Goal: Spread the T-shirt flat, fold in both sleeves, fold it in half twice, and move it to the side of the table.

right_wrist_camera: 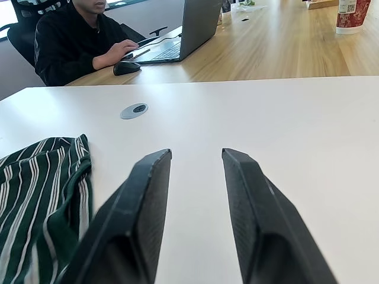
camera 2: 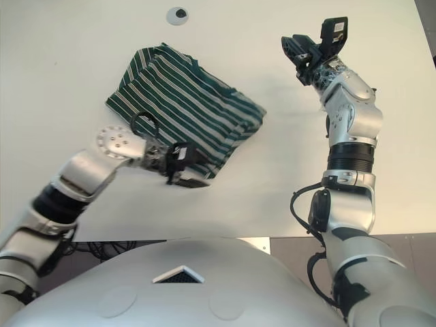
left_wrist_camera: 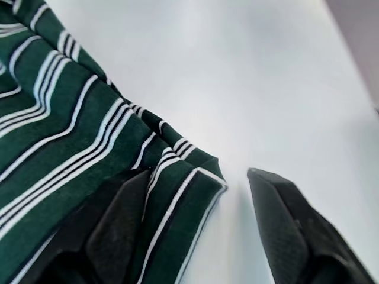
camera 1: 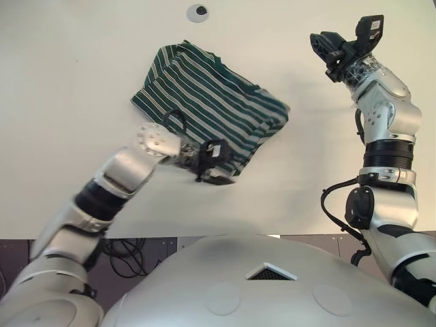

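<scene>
On the table (camera 1: 61, 136), just ahead of the left gripper (camera 1: 219, 163), the T-shirt (camera 1: 204, 102) lies folded into a compact striped rectangle. Its long axis runs slantwise, from the corner at this gripper away toward the far left. The left gripper stands open astride that near corner: one finger touches the cloth and the other is over bare table just beside the hem, so nothing is pinched yet. The right gripper (camera 1: 346, 41) is raised well apart, with the shirt off to its left, and its fingers are spread with nothing between them. The left arm is plainly the nearer. The folding looks largely done, so closing on this corner probably leads to a last fold or the slide to the side.
</scene>
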Motion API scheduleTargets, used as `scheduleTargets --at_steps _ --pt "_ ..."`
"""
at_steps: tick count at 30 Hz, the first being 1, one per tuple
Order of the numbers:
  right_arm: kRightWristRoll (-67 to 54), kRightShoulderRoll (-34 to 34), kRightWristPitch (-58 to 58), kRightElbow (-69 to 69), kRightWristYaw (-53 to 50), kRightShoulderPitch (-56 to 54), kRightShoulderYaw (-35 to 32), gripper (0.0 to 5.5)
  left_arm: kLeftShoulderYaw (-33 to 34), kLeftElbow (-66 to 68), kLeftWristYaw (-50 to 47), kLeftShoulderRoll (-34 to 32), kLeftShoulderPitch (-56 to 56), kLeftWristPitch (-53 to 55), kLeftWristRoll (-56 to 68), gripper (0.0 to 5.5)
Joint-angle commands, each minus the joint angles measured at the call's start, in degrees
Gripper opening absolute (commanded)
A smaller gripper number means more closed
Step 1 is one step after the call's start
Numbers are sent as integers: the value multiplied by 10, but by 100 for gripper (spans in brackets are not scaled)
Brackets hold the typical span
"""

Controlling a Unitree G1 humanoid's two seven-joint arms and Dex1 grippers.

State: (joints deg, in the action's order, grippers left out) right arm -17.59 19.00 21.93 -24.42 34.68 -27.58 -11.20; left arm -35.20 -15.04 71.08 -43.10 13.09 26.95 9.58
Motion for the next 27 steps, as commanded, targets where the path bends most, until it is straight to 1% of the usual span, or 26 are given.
scheduleTargets --at_steps 1,3,5,8,11,13,14,16,17,18,22,24,27 --pt "1 17 15 17 -3 -4 4 155 -31 46 126 -161 -48 -132 -62 295" --pt "1 14 17 19 -3 -3 5 155 -8 65 145 -191 -53 -218 -66 295" --pt "1 12 18 23 -4 3 5 155 49 68 147 -188 -39 -255 -14 295" --pt "1 11 17 25 -3 12 7 155 143 67 140 -170 -9 -226 81 295" --pt "1 9 16 23 -1 17 9 155 222 80 129 -146 28 -138 185 295" --pt "1 8 16 21 0 18 11 155 256 119 98 -117 57 -107 207 295" --pt "2 7 14 19 1 17 13 155 257 156 44 -78 85 -101 185 295" --pt "3 4 13 15 1 14 17 155 232 273 -123 10 152 -162 58 295" --pt "5 0 11 13 1 12 21 155 226 321 -174 49 171 -195 24 295" --pt "5 -4 11 8 2 8 25 155 225 358 -212 74 181 -226 -1 295" --pt "7 -16 8 -5 5 -3 43 155 208 528 -327 142 234 -354 -97 295" --pt "8 -20 6 -14 7 -9 52 155 206 611 -347 168 257 -400 -121 295" --pt "7 -22 4 -17 8 -11 61 155 209 693 -356 180 277 -435 -142 295"
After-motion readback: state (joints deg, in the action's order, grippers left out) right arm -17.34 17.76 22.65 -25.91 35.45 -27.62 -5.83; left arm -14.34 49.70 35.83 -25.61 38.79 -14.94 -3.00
